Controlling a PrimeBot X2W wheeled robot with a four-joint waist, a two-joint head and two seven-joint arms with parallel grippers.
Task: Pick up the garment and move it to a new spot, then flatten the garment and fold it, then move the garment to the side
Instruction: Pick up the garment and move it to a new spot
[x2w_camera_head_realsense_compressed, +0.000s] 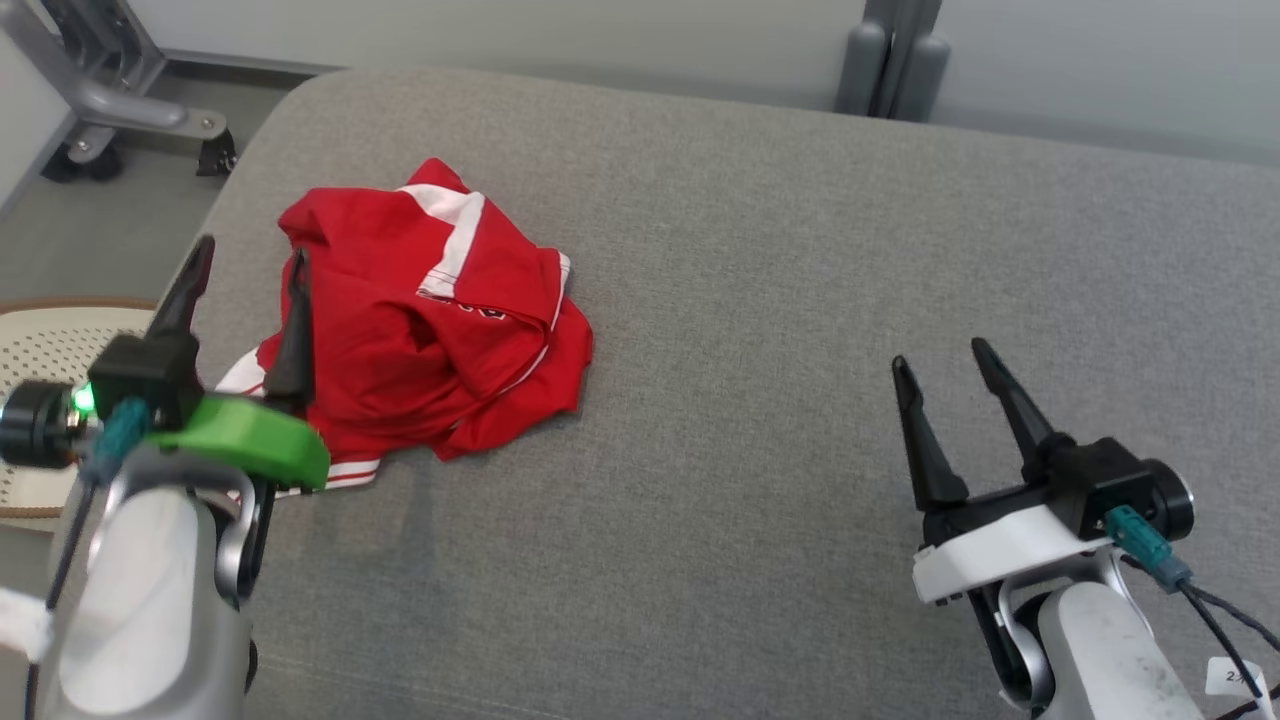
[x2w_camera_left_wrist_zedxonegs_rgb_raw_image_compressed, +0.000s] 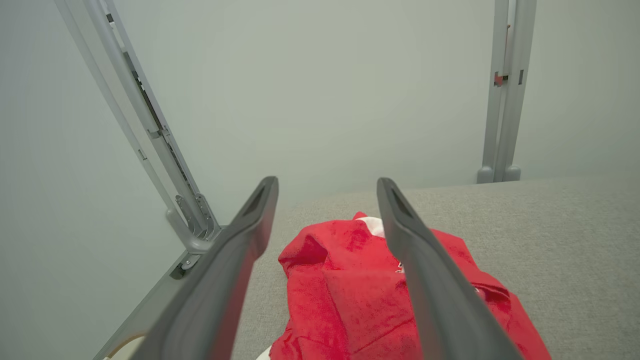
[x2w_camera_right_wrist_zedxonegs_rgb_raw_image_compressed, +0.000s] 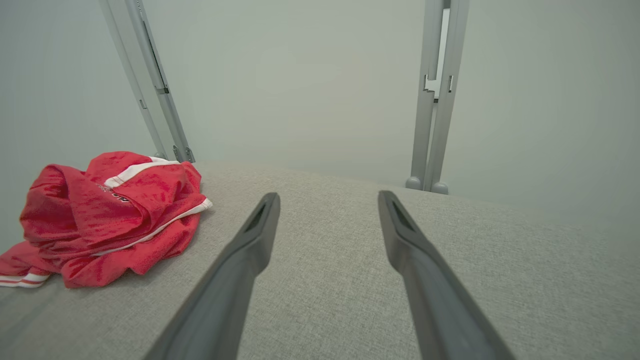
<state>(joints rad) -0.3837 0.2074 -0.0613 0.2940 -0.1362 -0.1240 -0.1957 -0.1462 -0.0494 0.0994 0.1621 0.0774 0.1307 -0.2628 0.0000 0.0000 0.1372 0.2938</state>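
Note:
The garment is red with white stripes and lies crumpled in a heap at the left of the grey padded table. My left gripper hangs open at the heap's left edge, one finger over the cloth and one beyond the table's edge. Its wrist view has the garment low between and beneath the spread fingers, apart from them. Far over at the table's right front, my right gripper stands open above bare fabric. From that wrist the garment lies well to the left of the empty right gripper.
A perforated pale basket with a brown rim sits on the floor left of the table. A grey wheeled metal stand is at the back left, and grey upright posts rise behind the table's far edge. The table's rounded left corner is close to the garment.

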